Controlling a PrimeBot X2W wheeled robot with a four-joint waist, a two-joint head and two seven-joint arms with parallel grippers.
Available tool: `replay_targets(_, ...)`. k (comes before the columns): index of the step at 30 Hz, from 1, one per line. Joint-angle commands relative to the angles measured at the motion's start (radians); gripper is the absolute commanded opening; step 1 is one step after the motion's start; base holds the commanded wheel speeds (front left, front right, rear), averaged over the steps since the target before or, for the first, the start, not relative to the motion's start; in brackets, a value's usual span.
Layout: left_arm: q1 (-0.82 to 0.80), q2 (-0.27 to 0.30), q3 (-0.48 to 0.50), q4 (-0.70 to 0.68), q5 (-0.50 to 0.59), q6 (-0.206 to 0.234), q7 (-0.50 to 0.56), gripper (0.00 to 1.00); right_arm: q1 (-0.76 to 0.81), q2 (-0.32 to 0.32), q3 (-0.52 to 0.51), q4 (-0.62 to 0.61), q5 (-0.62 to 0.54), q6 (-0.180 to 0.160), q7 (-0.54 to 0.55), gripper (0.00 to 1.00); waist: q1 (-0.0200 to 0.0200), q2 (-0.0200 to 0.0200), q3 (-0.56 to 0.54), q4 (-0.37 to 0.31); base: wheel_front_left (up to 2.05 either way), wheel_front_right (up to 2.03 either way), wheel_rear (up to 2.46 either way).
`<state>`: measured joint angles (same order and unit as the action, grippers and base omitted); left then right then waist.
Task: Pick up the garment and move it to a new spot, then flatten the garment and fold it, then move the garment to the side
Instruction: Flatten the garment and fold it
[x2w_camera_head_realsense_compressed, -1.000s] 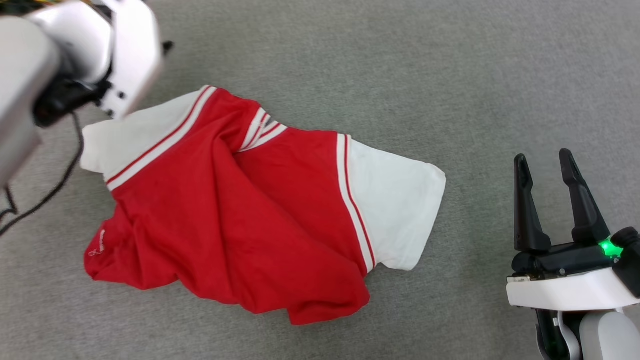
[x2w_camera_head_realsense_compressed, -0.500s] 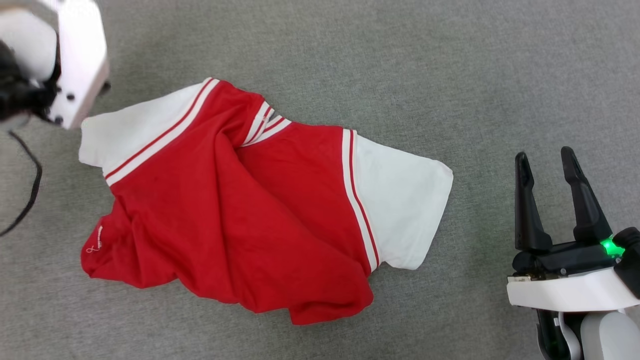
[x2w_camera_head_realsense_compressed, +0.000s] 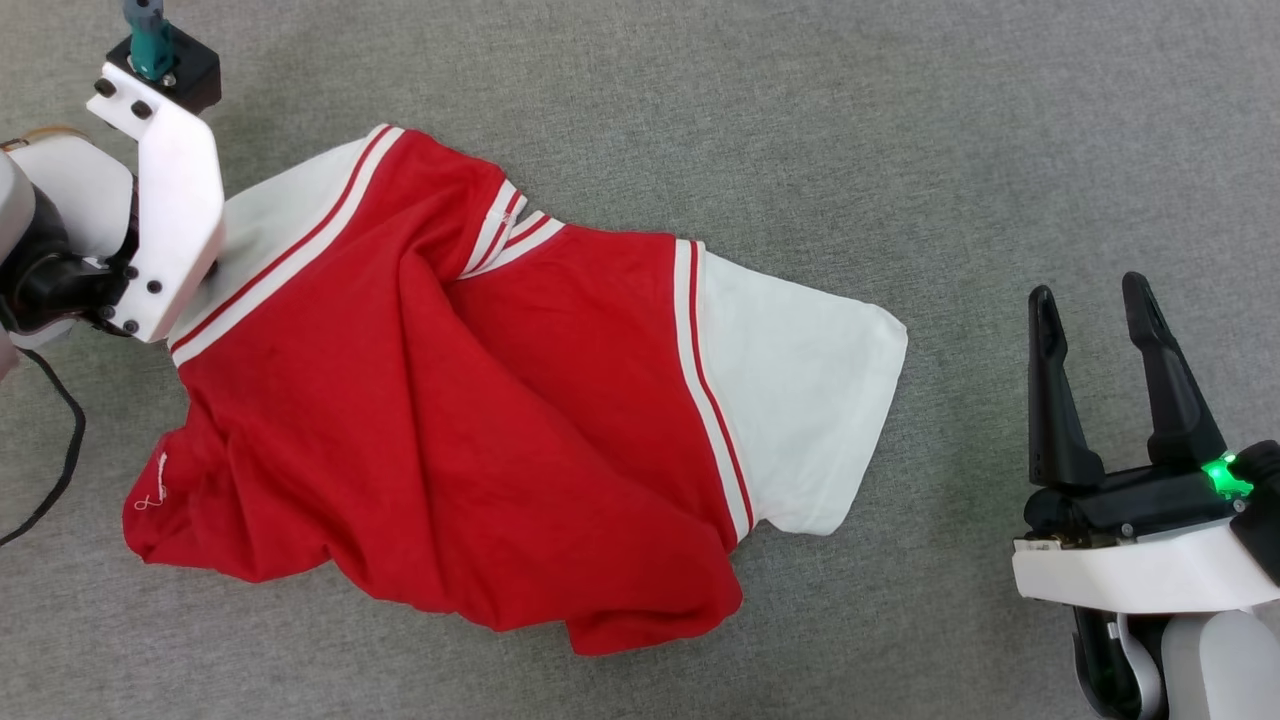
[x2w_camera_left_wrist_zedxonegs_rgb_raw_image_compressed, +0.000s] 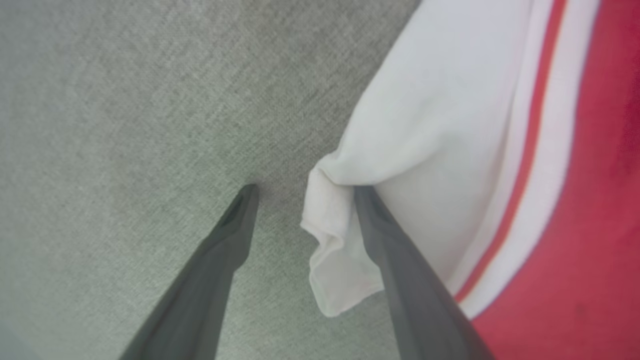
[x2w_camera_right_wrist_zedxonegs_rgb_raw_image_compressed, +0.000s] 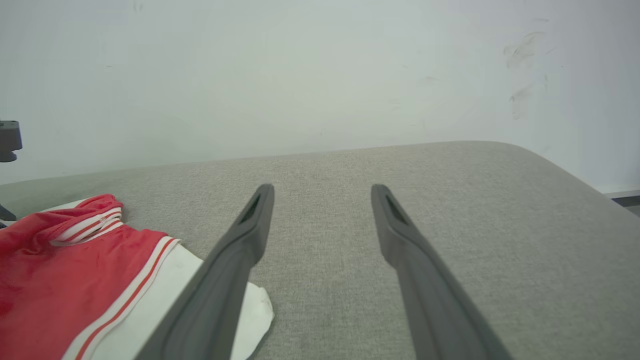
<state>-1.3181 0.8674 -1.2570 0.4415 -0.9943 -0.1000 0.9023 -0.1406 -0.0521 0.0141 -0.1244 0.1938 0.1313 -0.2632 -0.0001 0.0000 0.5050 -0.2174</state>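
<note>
1. We find the garment (x2w_camera_head_realsense_compressed: 450, 420) lying rumpled on the grey counter (x2w_camera_head_realsense_compressed: 900, 120) with its red body upward. It lies between the two hands, reaching the left hand (x2w_camera_left_wrist_zedxonegs_rgb_raw_image_compressed: 306, 189) and lying apart from the right hand (x2w_camera_head_realsense_compressed: 1088, 285).
2. Its long axis runs sleeve to sleeve. One white sleeve (x2w_camera_head_realsense_compressed: 800, 410) points toward the right hand, and the opposite sleeve (x2w_camera_left_wrist_zedxonegs_rgb_raw_image_compressed: 425, 125) ends at the left hand.
3. The striped collar (x2w_camera_head_realsense_compressed: 510, 235) lies on the side toward which the right hand's fingers point. The hem (x2w_camera_head_realsense_compressed: 640, 620) lies on that hand's wrist side.
4. Left hand: the fingers are spread. The folded cuff (x2w_camera_left_wrist_zedxonegs_rgb_raw_image_compressed: 330, 240) of the opposite sleeve sits in the gap between them. One finger (x2w_camera_left_wrist_zedxonegs_rgb_raw_image_compressed: 400, 260) lies against the sleeve and the other finger (x2w_camera_left_wrist_zedxonegs_rgb_raw_image_compressed: 215, 260) is over bare counter. Nothing is pinched. We cannot tell whether the tips touch the counter.
5. Right hand (x2w_camera_right_wrist_zedxonegs_rgb_raw_image_compressed: 324, 187): the fingers are spread and hold nothing. Bare counter lies between them and ahead of them. The nearer sleeve lies to this hand's left.
6. Surroundings:
   - A white bracket (x2w_camera_head_realsense_compressed: 170, 230) on the left wrist overlaps the opposite sleeve in the head view.
   - A black cable (x2w_camera_head_realsense_compressed: 60, 450) hangs behind that wrist.
   - A green light (x2w_camera_head_realsense_compressed: 1215, 478) glows at the base of the right hand.
   - A pale wall (x2w_camera_right_wrist_zedxonegs_rgb_raw_image_compressed: 320, 75) stands beyond the counter edge ahead of the right hand.
</note>
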Motion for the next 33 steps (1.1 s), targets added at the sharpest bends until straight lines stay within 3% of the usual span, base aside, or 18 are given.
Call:
replay_targets(1, 0.074, -0.024, -0.032, 0.021, 0.013, -0.004, 0.012, 1.00, -0.007, 0.003, 0.000, -0.002, -0.007, -0.001, -0.002, 1.00, 0.0001, 0.0000, 0.002, 0.001, 0.00, 0.00, 0.00)
replay_targets(2, 0.078, -0.026, -0.034, 0.022, 0.021, -0.009, 0.016, 0.41, -0.007, 0.003, -0.001, 0.000, -0.008, -0.001, -0.002, 1.00, 0.0001, 0.0000, 0.001, 0.003, 0.00, 0.00, 0.00)
replay_targets(3, 0.082, -0.028, -0.035, 0.023, 0.024, -0.013, 0.015, 0.00, -0.005, 0.003, -0.004, 0.002, -0.010, -0.001, -0.002, 1.00, 0.0001, 0.0000, -0.004, 0.006, 0.00, 0.00, 0.00)
replay_targets(11, 0.073, -0.010, -0.017, -0.014, 0.037, -0.024, -0.111, 0.00, -0.004, -0.003, -0.044, -0.008, -0.058, -0.001, -0.002, 1.00, 0.0001, 0.0000, -0.112, 0.054, 0.00, 0.00, 0.00)
replay_targets(17, 0.102, 0.013, -0.012, -0.079, 0.042, -0.027, -0.212, 0.00, -0.039, -0.090, -0.053, 0.003, -0.091, -0.001, -0.002, 1.00, 0.0001, 0.0000, -0.193, 0.092, 0.00, 0.00, 0.00)
replay_targets(20, 0.125, 0.031, -0.012, -0.129, 0.046, -0.028, -0.254, 0.00, -0.074, -0.192, -0.015, 0.048, -0.086, -0.001, 0.029, 1.00, 0.0001, 0.0000, -0.229, 0.119, 0.00, 0.00, 0.00)
replay_targets(22, 0.143, 0.038, -0.013, -0.164, 0.051, -0.024, -0.274, 0.00, -0.105, -0.279, 0.037, 0.072, -0.069, -0.001, 0.111, 1.00, 0.0001, 0.0000, -0.247, 0.135, 0.00, 0.00, 0.00)
replay_targets(27, 0.182, 0.054, -0.013, -0.241, 0.055, 0.001, -0.303, 0.00, -0.213, -0.508, 0.215, 0.088, 0.043, -0.001, 0.379, 1.00, 0.0001, 0.0000, -0.273, 0.168, 0.00, 0.00, 0.00)
replay_targets(33, 0.209, 0.051, -0.014, -0.298, 0.064, 0.022, -0.318, 0.00, -0.385, -0.734, 0.492, 0.062, 0.283, -0.001, 0.744, 1.00, 0.0001, 0.0000, -0.282, 0.196, 0.00, 0.00, 0.00)
